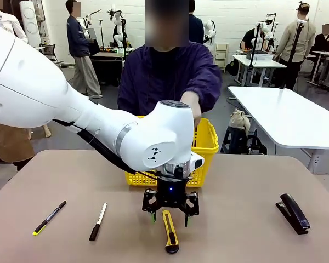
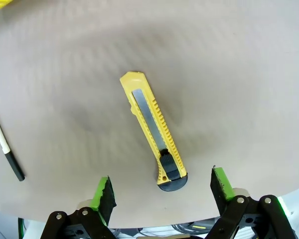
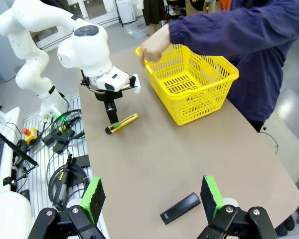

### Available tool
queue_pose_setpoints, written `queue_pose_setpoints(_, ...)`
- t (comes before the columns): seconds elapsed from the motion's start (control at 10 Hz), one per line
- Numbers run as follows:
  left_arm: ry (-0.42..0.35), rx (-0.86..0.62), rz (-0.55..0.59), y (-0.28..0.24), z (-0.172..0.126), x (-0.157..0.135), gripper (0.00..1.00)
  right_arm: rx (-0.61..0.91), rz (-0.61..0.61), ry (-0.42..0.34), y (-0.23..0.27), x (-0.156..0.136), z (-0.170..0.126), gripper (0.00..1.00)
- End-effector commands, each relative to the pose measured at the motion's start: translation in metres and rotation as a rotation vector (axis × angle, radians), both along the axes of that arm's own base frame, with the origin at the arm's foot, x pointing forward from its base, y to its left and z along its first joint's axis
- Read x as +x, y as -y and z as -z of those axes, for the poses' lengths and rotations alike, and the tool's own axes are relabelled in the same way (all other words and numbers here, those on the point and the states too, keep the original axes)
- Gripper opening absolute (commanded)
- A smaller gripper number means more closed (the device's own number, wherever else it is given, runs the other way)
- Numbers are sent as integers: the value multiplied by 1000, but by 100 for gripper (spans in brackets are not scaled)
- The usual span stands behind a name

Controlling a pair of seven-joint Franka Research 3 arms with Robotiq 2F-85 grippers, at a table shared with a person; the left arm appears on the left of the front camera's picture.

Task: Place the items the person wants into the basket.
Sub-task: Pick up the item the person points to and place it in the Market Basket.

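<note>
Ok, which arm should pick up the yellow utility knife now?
Left. The open left gripper hangs directly over the utility knife, straddling its black end. The right gripper is off near the stapler, well away from it.

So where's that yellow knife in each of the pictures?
Front view: knife at bottom centre.
Left wrist view: mid-picture, black end lowest.
Right wrist view: left of middle.
Shared landmark: the open left gripper hanging just over it.

Left end effector [image 1: 170, 220] low (jaws apart)
</note>
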State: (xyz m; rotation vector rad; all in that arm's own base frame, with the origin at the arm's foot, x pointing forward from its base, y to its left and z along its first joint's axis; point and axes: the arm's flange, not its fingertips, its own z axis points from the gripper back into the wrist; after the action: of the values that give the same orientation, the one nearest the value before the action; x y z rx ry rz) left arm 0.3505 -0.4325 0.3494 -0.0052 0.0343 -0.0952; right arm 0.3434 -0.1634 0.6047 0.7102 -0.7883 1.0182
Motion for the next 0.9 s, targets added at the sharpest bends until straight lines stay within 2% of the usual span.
queue_pose_setpoints(0.0, 35, 14, -20, 1, 19, -2, 100, 8, -15, 8, 2, 0, 0, 100)
queue_pose_setpoints(0.4, 74, -6, -29, 3, 24, -2, 100, 8, -15, 8, 2, 0, 0, 100)
queue_pose_setpoints(0.8, 71, 0, -25, 5, 35, 1, 100, 8, -15, 8, 2, 0, 0, 100)
